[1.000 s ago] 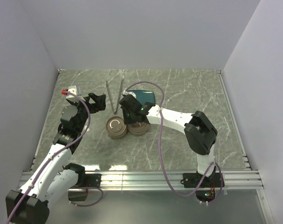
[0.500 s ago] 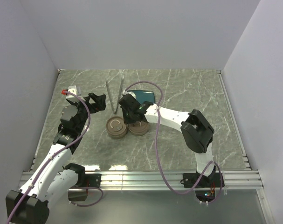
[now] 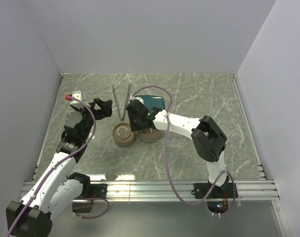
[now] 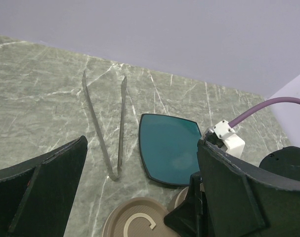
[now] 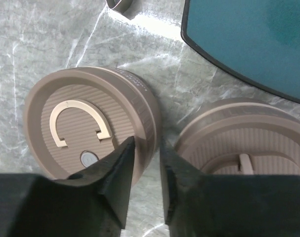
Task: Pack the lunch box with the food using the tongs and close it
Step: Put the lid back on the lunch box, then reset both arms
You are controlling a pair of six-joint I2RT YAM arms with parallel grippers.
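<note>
Jaws narrowly apart and empty, the right gripper (image 5: 146,143) should rise straight, clear of both brown lids (image 5: 80,128); the left gripper (image 4: 142,143) gapes wide.

Lab test booth, blank white walls (image 3: 150,34), marbled tabletop (image 3: 199,98)

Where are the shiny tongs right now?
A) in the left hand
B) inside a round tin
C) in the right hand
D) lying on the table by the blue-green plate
D: the tongs lie flat on the table beside the teal plate, nothing gripping them.
</note>
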